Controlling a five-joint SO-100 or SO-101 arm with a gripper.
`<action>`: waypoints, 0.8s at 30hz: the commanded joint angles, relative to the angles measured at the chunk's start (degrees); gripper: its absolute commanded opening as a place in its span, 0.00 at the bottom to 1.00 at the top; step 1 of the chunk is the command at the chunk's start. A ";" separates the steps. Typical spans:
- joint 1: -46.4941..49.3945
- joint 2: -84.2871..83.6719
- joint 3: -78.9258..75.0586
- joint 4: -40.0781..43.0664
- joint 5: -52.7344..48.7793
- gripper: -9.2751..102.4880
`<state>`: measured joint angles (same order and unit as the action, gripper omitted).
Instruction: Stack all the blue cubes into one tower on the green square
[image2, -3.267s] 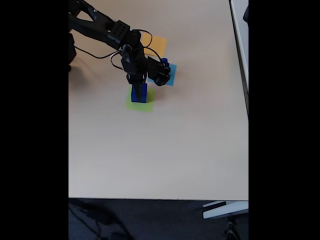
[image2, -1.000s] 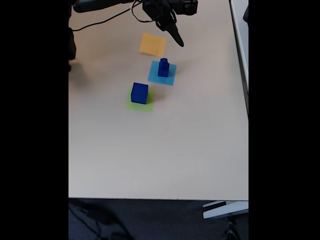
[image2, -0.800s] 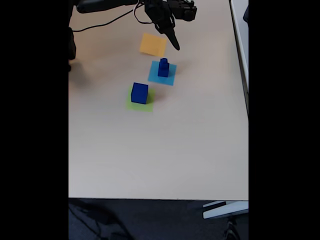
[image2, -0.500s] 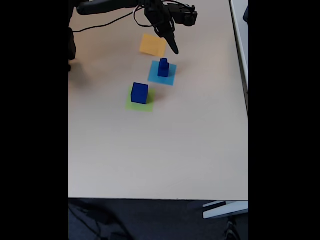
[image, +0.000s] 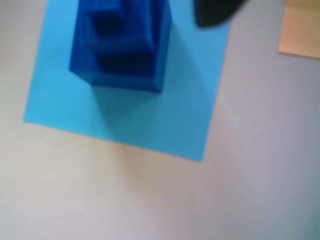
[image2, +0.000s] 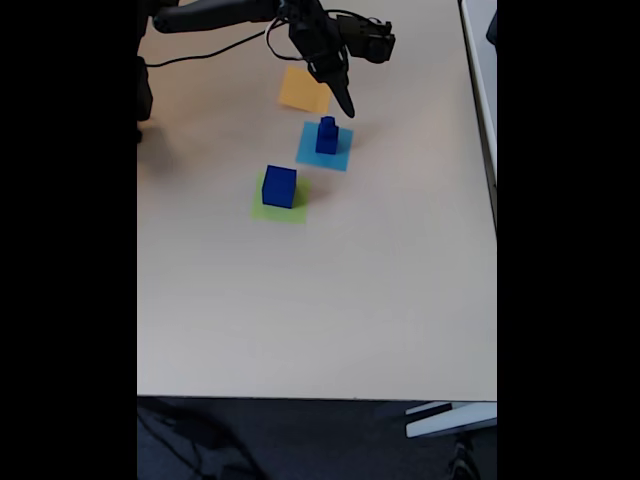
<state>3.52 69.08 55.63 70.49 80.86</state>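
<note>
In the fixed view the large blue cube (image2: 279, 186) stands on the green square (image2: 281, 210). A medium blue cube (image2: 326, 141) with two smaller blue cubes stacked on top stands on a light-blue square (image2: 340, 155). My gripper (image2: 346, 108) hangs just above and behind this stack, its fingers part open with nothing held. The wrist view looks down on the same three stacked cubes (image: 120, 45) on the light-blue square (image: 150, 120), with one dark fingertip (image: 215, 11) at the top edge.
An orange square (image2: 300, 92) (image: 300, 30) lies just behind the light-blue one, under the arm (image2: 230, 10). The tan table (image2: 320, 300) runs wide and bare toward its front edge. A white edge borders the table on the right.
My gripper let go of the large blue cube on the green square and rose away. Over the last second it has come down and left toward the three stacked cubes.
</note>
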 joint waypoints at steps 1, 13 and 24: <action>-0.35 2.11 0.70 0.79 -0.18 0.38; 0.70 4.22 6.94 0.62 -1.67 0.38; 0.88 3.69 8.96 -1.41 -1.85 0.36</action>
<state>4.04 69.08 64.78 70.40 79.19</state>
